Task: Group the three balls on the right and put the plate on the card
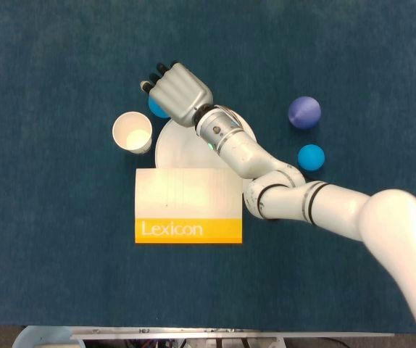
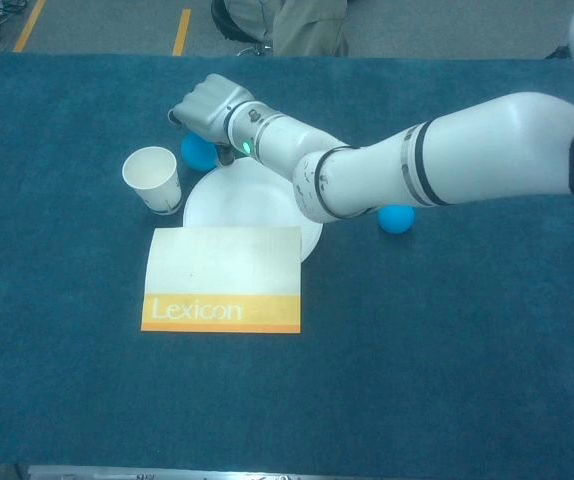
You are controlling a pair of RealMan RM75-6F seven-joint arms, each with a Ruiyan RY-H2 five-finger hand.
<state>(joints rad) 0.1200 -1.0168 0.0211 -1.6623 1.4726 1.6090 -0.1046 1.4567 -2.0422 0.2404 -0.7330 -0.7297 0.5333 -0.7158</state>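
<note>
**Q:** Fingers first: what are they doing?

**R:** Curled over the far side of the blue ball (image 1: 156, 107), as far as I can see. The right hand (image 1: 178, 93) is knuckles-up above it, dark fingertips (image 1: 152, 77) pointing away from the robot. Whether they touch the ball or grip it, I cannot tell; the palm hides the contact in both views. The left hand is in neither view.

**Q:** And the rest, biggest first?

**R:** Dark blue cloth covers the table (image 1: 63, 275). The Lexicon card (image 1: 188, 205) lies near the robot, its far edge over the plate (image 1: 182, 148), so the plate sits under the card, not on it. A paper cup (image 1: 132, 132) stands upright just left of the plate. The purple ball (image 1: 304, 112) and the small blue ball (image 1: 311, 156) lie close together on the right, well apart from the ball under the hand.

**Q:** Which step is this?

**R:** I judge it the ball-gathering step: 2 of 3 balls already sit right, and the hand is at the stray 1. Next calls for a secure hold or a rake, carrying it right past the plate without knocking the cup.

**Q:** The room?

**R:** Chest view shows grey floor beyond the table, yellow floor lines, and a seated person's legs (image 2: 307, 22).
</note>
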